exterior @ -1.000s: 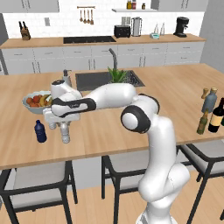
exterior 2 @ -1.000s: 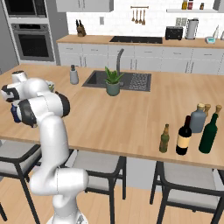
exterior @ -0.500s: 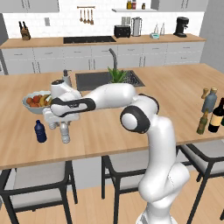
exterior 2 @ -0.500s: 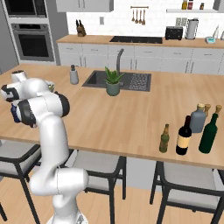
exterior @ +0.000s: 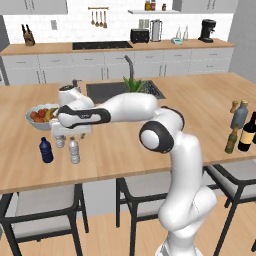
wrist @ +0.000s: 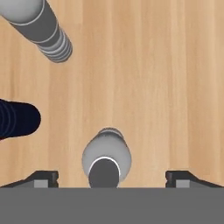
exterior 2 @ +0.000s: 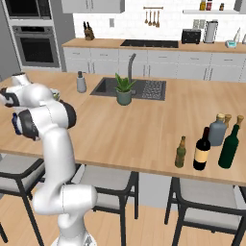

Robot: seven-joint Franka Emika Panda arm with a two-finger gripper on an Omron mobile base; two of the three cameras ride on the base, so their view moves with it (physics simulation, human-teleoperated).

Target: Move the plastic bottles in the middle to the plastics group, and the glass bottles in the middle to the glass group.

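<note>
Water bottle [wrist: 106, 155], clear with a dark grey cap, stands upright on the wooden bench [wrist: 153, 78] directly under my pincer [wrist: 111, 178]. I read the pincer as spread apart: one fingertip sits well to each side of the bottle, touching nothing. Second clear bottle [wrist: 41, 26] and navy-blue bottle [wrist: 17, 119] stand near it. In the left base view, fruit bowl [exterior: 40, 116] sits behind them. Wine bottle [exterior 2: 202, 150] and beer bottle [exterior 2: 180, 152] stand far along the bench.
</note>
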